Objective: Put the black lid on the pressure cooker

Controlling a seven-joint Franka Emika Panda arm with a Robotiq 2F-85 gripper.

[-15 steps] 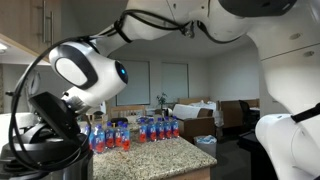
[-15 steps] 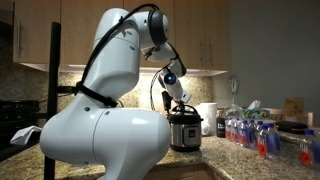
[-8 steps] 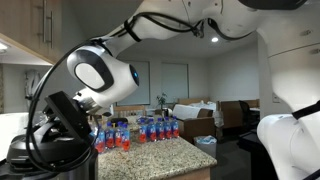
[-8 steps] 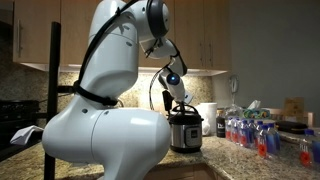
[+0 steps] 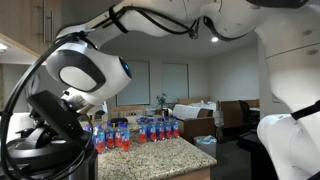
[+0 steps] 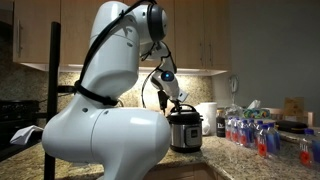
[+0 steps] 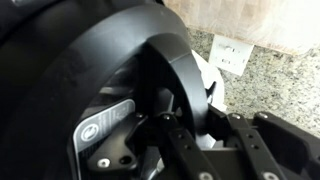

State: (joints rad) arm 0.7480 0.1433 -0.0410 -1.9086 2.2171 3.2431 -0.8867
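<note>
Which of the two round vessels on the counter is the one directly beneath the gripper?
The silver pressure cooker, steel-bodied with a black top, sits right under the gripper; the white vessel stands beside it, clear of the arm.

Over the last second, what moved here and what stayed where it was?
The wrist and gripper swung toward the right of an exterior view half a second ago, then back, ending close to where they began, above the black lid. The gripper holds the lid's handle. The pressure cooker and the bottles stayed put.
</note>
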